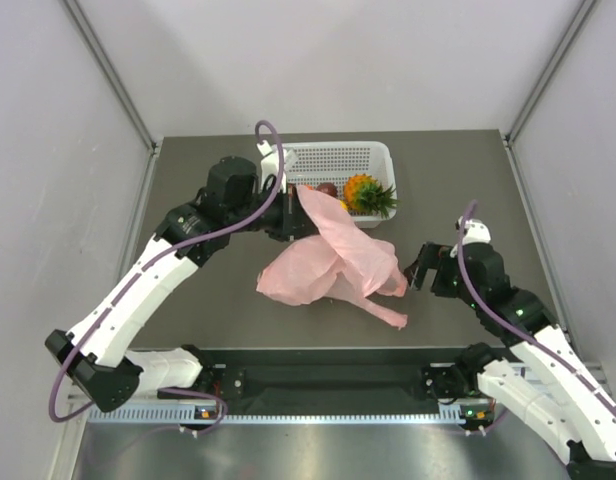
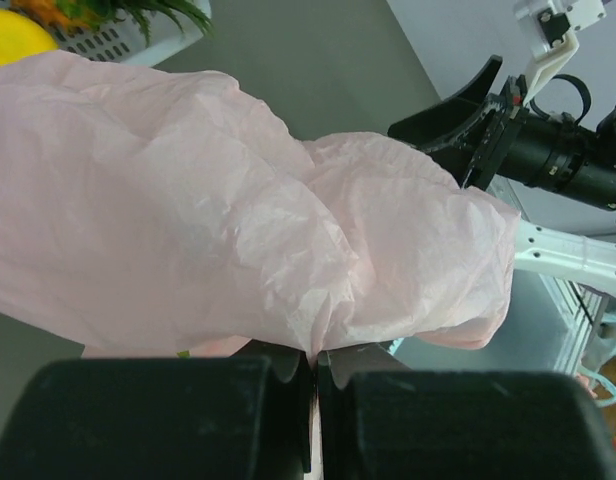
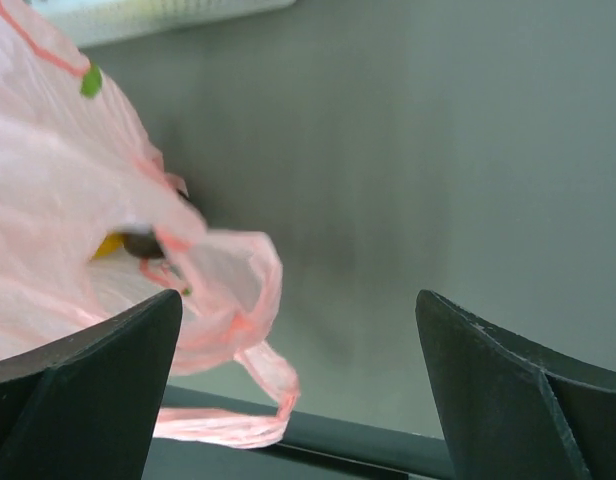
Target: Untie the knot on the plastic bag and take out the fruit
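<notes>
The pink plastic bag (image 1: 333, 262) hangs crumpled over mid-table, held up by one corner. My left gripper (image 1: 294, 208) is shut on that lifted corner; in the left wrist view the jaws (image 2: 316, 365) pinch the bag (image 2: 208, 210) between them. My right gripper (image 1: 414, 270) is open and empty at the bag's right edge. In the right wrist view the bag (image 3: 58, 200) fills the left side, with something yellow and dark (image 3: 133, 243) at its mouth. A loose handle strip (image 3: 243, 420) dangles. No tied knot shows. A pineapple (image 1: 368, 194) and a dark fruit (image 1: 328, 188) sit in the basket.
The white perforated basket (image 1: 333, 156) stands at the back centre, just behind the bag. A yellow fruit (image 2: 13, 45) and the pineapple's crown (image 2: 158, 12) show at the basket in the left wrist view. Grey walls close in the table on three sides.
</notes>
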